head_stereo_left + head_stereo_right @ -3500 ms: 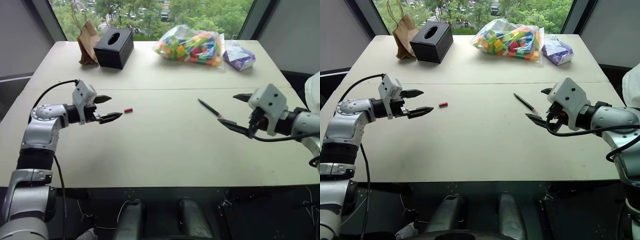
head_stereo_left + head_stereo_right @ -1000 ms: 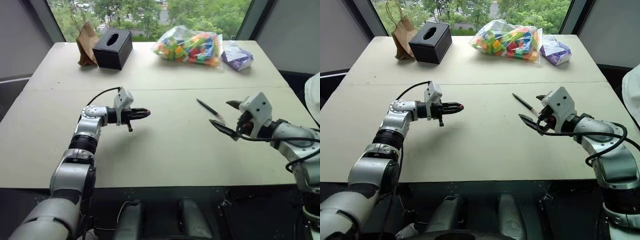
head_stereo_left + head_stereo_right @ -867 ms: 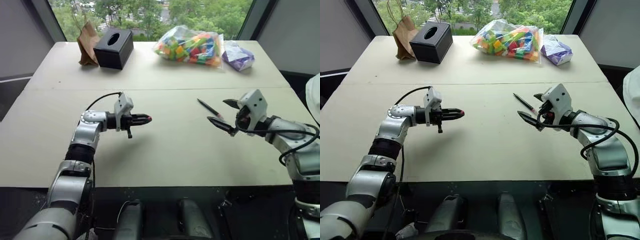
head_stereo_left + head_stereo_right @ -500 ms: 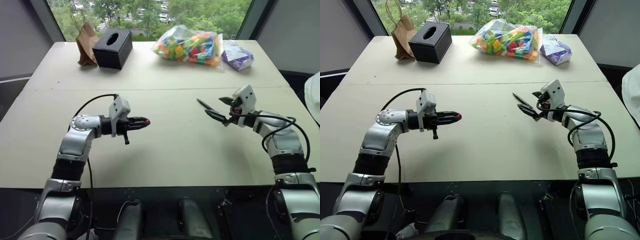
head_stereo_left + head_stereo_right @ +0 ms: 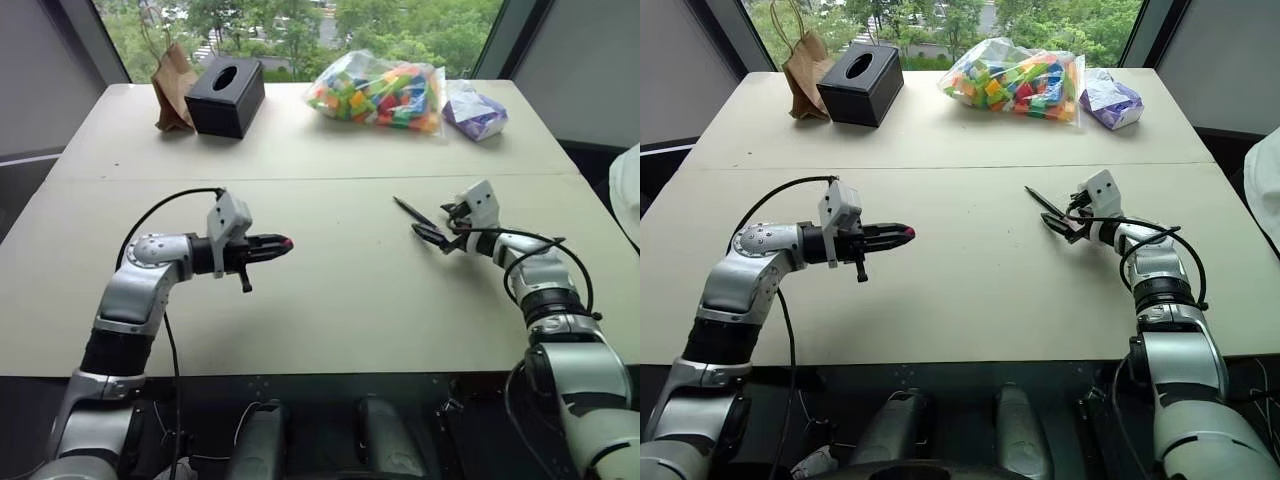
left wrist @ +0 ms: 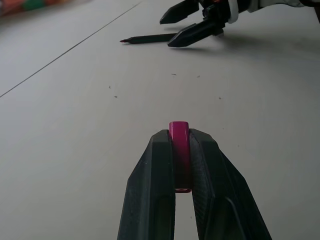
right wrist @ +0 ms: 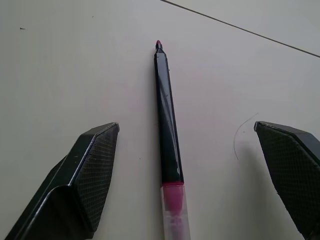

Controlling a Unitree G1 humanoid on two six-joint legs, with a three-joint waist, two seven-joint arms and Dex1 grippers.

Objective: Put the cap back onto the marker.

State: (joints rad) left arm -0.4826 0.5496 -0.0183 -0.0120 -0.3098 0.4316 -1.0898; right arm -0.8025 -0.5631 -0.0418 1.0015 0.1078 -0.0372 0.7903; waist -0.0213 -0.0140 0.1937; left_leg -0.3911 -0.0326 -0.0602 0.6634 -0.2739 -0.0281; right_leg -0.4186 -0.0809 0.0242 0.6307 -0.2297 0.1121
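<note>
Already pinched end-out in the closed left gripper [image 6: 181,150], cap [image 6: 179,137]: tiny pink-red cylinder, hovering above the table [image 5: 330,290] on the left, presumably ready for mating. Over on the right, flat on the table, marker [image 7: 167,135]: slim black barrel, pointed tip toward the far side, straddled by the wide-open right gripper [image 7: 200,175], apparently lined up to grasp

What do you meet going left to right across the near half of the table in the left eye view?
Left gripper shut on the cap → marker lying on the table → right gripper, open around the marker's near end.
</note>
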